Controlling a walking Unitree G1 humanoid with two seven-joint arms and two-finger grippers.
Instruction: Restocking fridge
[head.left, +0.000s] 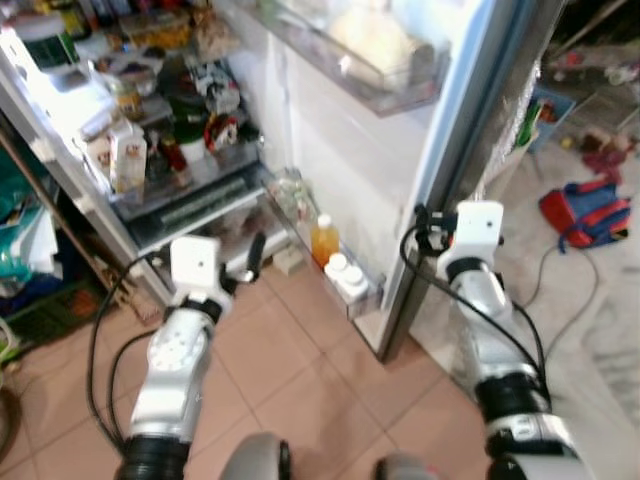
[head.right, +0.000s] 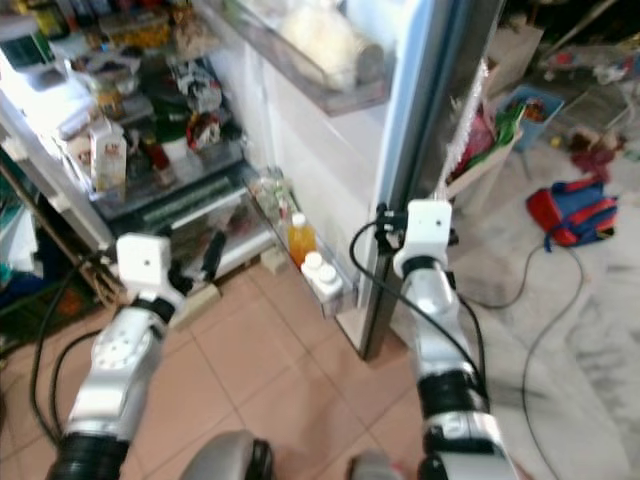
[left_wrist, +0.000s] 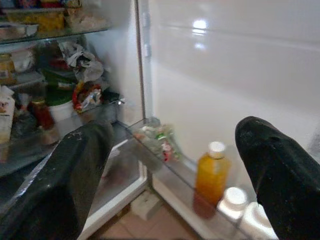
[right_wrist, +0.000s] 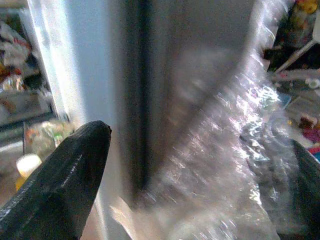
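**Fridge door wide open, both grippers empty at its foot**

The fridge (head.left: 330, 130) stands open, its door (head.left: 440, 120) swung out toward the robot with the outer edge running down between the two arms. The lit shelves (head.left: 170, 190) on the robot's left are crowded with cartons, jars and bags, packed tight to their front lips. A milk carton (head.left: 128, 160) stands upright near the shelf edge. High on the door, a bin (head.left: 380, 75) holds a pale round bundle.

The lowest door bin (head.left: 345, 285) sits just above the tiled floor (head.left: 290, 370). In it an orange juice bottle (left_wrist: 211, 177) with a white cap stands upright, two white-capped bottles (head.left: 345, 275) just beside it on the outer side and a cluster of small plastic packets on the hinge side. Some bare bin floor shows between packets and juice.

The left gripper (left_wrist: 175, 170) hangs low before the fridge's bottom drawer, fingers spread wide and holding nothing, pointed at the door bin. The right gripper (right_wrist: 200, 165) is up against the door's outer edge, fingers likewise parted and empty, with crinkled clear plastic film (right_wrist: 235, 140) close ahead.

To the robot's right, beyond the door, the floor carries a red and blue backpack (head.left: 585, 210), a trailing cable (head.left: 560, 290) and scattered clutter. Green crates (head.left: 40, 300) press in on the far left. Open tile lies between the arms.
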